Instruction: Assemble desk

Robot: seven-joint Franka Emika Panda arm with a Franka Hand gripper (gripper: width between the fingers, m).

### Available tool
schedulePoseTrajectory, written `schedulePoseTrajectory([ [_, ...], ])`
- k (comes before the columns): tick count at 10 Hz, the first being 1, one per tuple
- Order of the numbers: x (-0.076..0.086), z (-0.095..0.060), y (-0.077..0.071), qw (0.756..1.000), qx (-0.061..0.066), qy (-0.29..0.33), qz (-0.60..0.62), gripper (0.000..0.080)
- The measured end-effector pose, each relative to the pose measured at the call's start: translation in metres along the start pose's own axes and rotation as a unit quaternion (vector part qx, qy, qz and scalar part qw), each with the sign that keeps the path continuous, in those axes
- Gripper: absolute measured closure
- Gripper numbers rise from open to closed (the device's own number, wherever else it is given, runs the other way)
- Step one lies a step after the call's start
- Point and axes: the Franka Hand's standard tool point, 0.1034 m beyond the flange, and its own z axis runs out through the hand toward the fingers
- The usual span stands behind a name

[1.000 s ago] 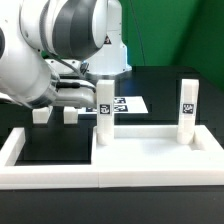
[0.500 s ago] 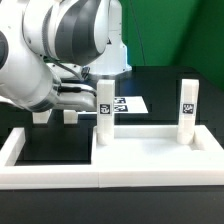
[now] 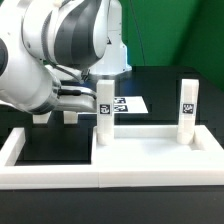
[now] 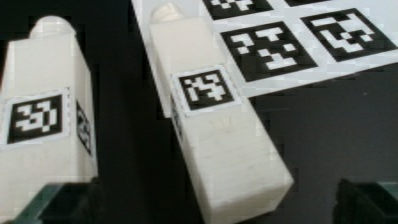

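In the wrist view two loose white desk legs lie side by side on the black table, each with a square tag. My gripper point(image 4: 205, 205) is open and straddles the end of the nearer leg point(image 4: 214, 120). There are dark gaps on both sides, between the leg and the fingers point(image 4: 365, 198). The other leg point(image 4: 50, 110) lies just outside one finger. In the exterior view these legs show as small white blocks point(image 3: 70, 115) behind the arm point(image 3: 50, 55), with the gripper just above them. The tabletop point(image 3: 150, 150) lies at the front with two upright legs point(image 3: 105, 112) point(image 3: 187, 108) on it.
The marker board point(image 4: 294, 40) lies flat just beyond the two loose legs, and also shows in the exterior view point(image 3: 130, 104). The low white border wall point(image 3: 12, 148) runs along the front and the exterior view's left, around the tabletop.
The arm has barely moved. No part has moved.
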Motion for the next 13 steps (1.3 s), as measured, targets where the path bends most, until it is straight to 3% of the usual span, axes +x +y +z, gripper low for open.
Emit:
schedulePoseTrajectory([
  [2, -0.005, -0.002, -0.002, 1.0, 0.002, 0.001, -0.002, 0.0151],
  [5, -0.015, 0.002, -0.002, 1.0, 0.022, -0.007, 0.002, 0.0151],
  [13, 0.001, 0.017, -0.001, 1.0, 0.01, 0.006, 0.007, 0.0151],
])
